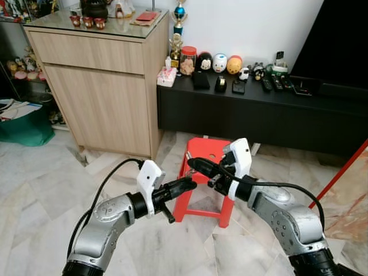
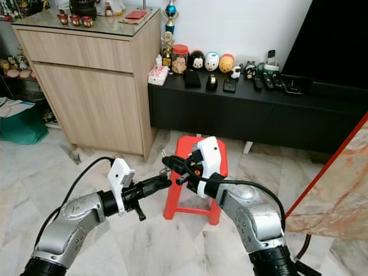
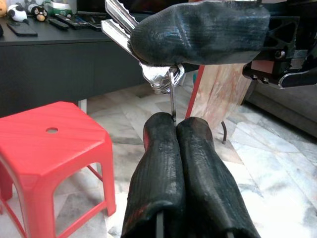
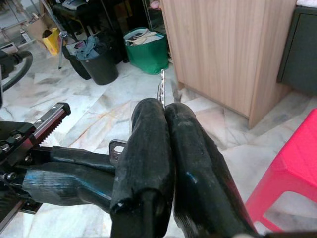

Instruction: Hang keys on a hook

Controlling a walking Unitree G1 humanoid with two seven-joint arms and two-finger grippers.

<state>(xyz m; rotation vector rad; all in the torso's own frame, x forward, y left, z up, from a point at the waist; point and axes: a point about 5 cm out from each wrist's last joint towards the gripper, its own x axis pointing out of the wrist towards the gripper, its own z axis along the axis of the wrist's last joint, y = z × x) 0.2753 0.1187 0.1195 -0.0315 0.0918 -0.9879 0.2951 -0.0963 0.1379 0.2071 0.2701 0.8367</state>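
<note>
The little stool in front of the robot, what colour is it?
Red. The stool shows best in the left wrist view, standing on the pale marble floor.

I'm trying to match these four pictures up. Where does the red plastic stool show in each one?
Left eye view: red plastic stool at lower centre, behind both end effectors.
Right eye view: lower centre, again behind them.
Left wrist view: lower left.
Right wrist view: lower right edge.
Shared landmark: the light wooden cabinet, also seen in the right wrist view.

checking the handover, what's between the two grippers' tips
Only the keys: the left wrist view shows the left gripper pinching their ring, with the right gripper clamped on the blades just above.
</note>
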